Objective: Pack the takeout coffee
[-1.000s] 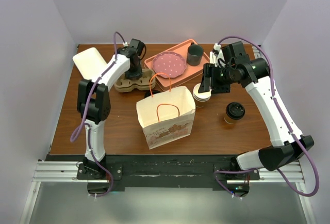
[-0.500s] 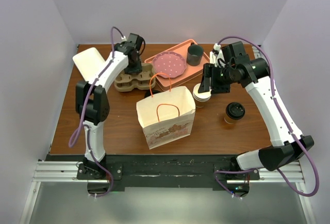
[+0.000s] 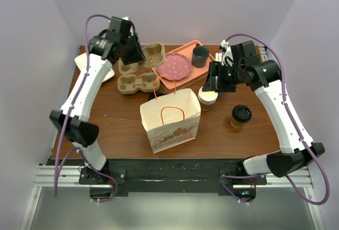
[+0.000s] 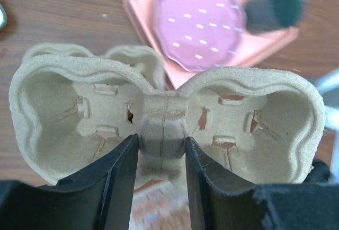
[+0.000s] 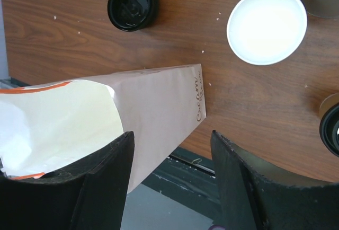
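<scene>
The takeout coffee point(image 3: 241, 115), a brown paper cup with a black sip lid, stands on the table at the right. Its lid is cut off by the right edge of the right wrist view point(image 5: 332, 126). My right gripper point(image 3: 212, 81) point(image 5: 171, 134) is open and empty. It hovers over the stack of lidless cups point(image 3: 207, 96) point(image 5: 266, 25), left of the coffee. My left gripper point(image 3: 137, 55) point(image 4: 161, 137) is shut on the centre post of a pulp cup carrier point(image 3: 154, 54) point(image 4: 164, 118), held in the air at the back left.
An open paper bag point(image 3: 170, 114) point(image 5: 153, 113) stands mid-table. A second carrier point(image 3: 132, 83) point(image 4: 79, 52) lies on the table. A pink tray point(image 3: 185, 79) holds a pink plate point(image 3: 174, 64) and a dark mug point(image 3: 200, 56). A black lid point(image 5: 132, 3) sits behind the bag.
My left gripper has lifted one pulp carrier off the other and raised it towards the back. The right arm has barely moved.
</scene>
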`<state>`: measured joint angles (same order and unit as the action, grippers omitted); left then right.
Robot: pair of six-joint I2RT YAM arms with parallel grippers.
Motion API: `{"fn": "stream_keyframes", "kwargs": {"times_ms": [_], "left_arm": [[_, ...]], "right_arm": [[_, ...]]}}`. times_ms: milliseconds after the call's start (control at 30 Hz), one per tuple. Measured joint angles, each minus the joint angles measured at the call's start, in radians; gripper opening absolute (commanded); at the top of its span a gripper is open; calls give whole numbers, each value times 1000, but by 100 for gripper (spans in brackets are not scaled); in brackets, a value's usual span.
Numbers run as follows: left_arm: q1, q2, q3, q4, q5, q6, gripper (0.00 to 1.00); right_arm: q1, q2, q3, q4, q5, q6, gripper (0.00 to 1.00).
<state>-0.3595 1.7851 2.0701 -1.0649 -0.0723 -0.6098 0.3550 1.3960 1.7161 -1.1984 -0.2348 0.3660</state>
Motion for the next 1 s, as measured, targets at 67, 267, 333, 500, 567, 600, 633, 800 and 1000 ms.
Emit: {"fn": "stream_keyframes", "kwargs": {"times_ms": [67,267,333,500,567,600,633,800,1000], "left_arm": [[0,-68,5,-35,42,-21,30],[0,-249,14,-129,168,-98,29],[0,-306,14,-152,222,-140,28],[0,-419,11,-173,325,-248,26],[0,-461,8,-174,359,-297,25],[0,-480,3,-172,375,-322,25],[0,-500,-8,-167,390,-346,26],[0,-627,-175,-80,460,-470,27],[-1,-717,-365,12,507,-591,24]], "right_arm": [[0,-21,-21,16,-3,-1,64],[0,-83,-47,28,-35,-14,64],[0,-95,-47,40,-57,-18,64],[8,-104,-55,82,-146,-15,64],[19,-106,-72,106,-171,-6,65],[22,-107,-83,117,-178,-2,65],[26,-109,-91,125,-180,2,65],[38,-109,-107,156,-209,16,65],[112,-109,-122,187,-196,31,65]]}}
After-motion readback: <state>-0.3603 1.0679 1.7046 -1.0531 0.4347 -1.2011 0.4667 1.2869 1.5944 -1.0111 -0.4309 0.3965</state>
